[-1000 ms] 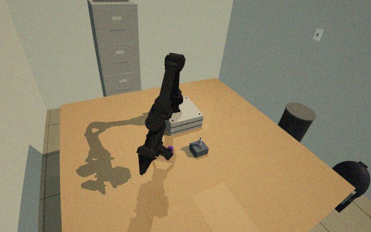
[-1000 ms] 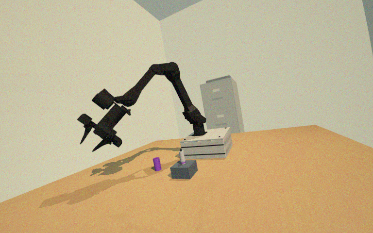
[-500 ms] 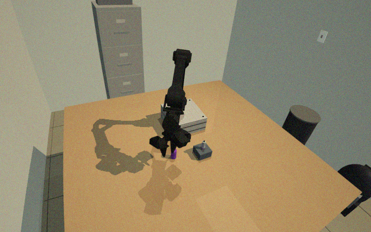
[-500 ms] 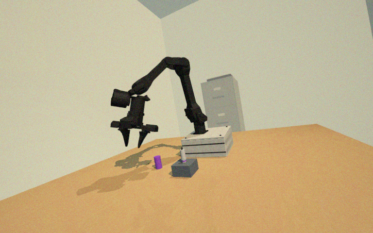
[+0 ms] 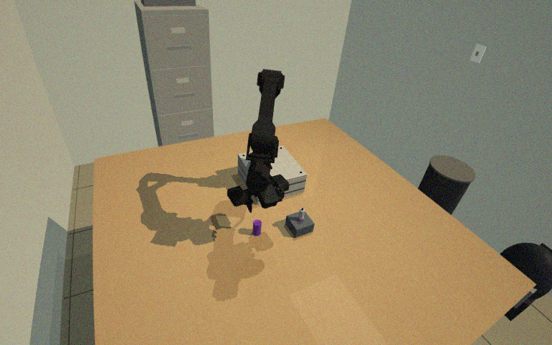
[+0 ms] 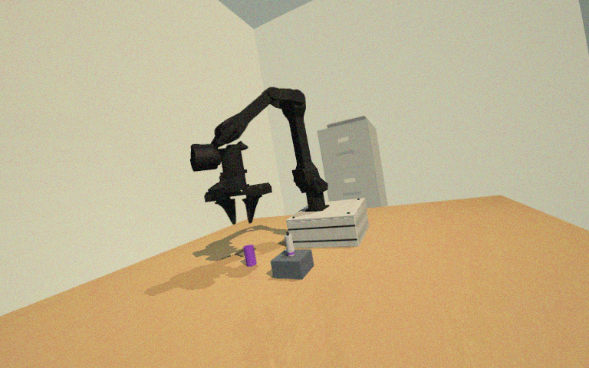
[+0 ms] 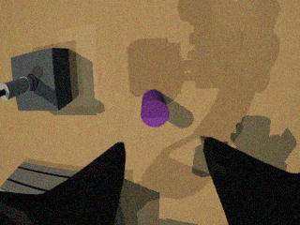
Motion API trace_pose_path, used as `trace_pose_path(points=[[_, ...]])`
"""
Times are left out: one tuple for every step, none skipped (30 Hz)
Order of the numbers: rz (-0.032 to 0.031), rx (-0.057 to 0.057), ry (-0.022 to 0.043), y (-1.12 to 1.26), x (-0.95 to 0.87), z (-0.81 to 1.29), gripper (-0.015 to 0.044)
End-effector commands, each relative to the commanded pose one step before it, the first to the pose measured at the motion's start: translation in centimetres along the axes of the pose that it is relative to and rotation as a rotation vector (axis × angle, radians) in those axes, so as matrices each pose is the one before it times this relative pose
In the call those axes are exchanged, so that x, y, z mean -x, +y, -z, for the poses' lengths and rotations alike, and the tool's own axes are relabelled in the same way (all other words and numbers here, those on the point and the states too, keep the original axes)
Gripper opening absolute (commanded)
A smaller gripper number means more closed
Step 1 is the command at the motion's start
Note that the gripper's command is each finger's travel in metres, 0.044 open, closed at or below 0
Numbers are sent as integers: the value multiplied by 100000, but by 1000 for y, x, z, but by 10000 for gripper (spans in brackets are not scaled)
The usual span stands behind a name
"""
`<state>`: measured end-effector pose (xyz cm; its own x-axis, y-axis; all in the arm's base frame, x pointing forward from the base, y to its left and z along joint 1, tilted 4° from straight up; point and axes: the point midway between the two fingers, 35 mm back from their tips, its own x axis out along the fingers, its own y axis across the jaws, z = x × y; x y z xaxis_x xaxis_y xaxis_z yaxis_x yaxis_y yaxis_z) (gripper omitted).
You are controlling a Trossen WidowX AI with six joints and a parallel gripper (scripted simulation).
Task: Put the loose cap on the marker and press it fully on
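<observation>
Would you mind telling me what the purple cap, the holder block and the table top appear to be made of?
Cap: probably plastic; uniform purple, matte, no highlights. Holder block: plain flat grey, sharp-edged, perhaps plastic or painted metal; the look leaves it open. Table: possibly wood or laminate; even orange-tan, matte, no visible grain.

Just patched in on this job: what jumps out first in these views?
The black arm arches from its pale base block, its tool open and empty, high above the table. Below it stands the purple cap, loose, beside the grey holder block with the uncapped marker upright.
</observation>
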<state>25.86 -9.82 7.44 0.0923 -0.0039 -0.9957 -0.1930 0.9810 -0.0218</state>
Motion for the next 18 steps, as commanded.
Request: trace_pose_path(points=[[-1034, -1265, 812, 187, -2303, 248, 246], [-6, 0, 5, 22, -835, 34, 246], [-2, 0, 2, 11, -276, 17, 246], [0, 0, 0, 0, 0, 0, 246], [0, 0, 0, 0, 0, 0, 246], [0, 0, 0, 0, 0, 0, 246], [0, 0, 0, 0, 0, 0, 246], [-1, 0, 0, -2, -190, -4, 246], [-3, 0, 2, -2, -567, -3, 246], [-4, 0, 3, 5, -563, 8, 246], [-1, 0, 1, 3, -187, 5, 246], [0, 0, 0, 0, 0, 0, 246], [0, 0, 0, 0, 0, 0, 246], [0, 0, 0, 0, 0, 0, 246], [0, 0, 0, -1, -27, -2, 246], [0, 0, 0, -3, -81, -7, 246], [0, 0, 0, -5, -135, -11, 246], [-1, 0, 0, -6, -164, -12, 246]])
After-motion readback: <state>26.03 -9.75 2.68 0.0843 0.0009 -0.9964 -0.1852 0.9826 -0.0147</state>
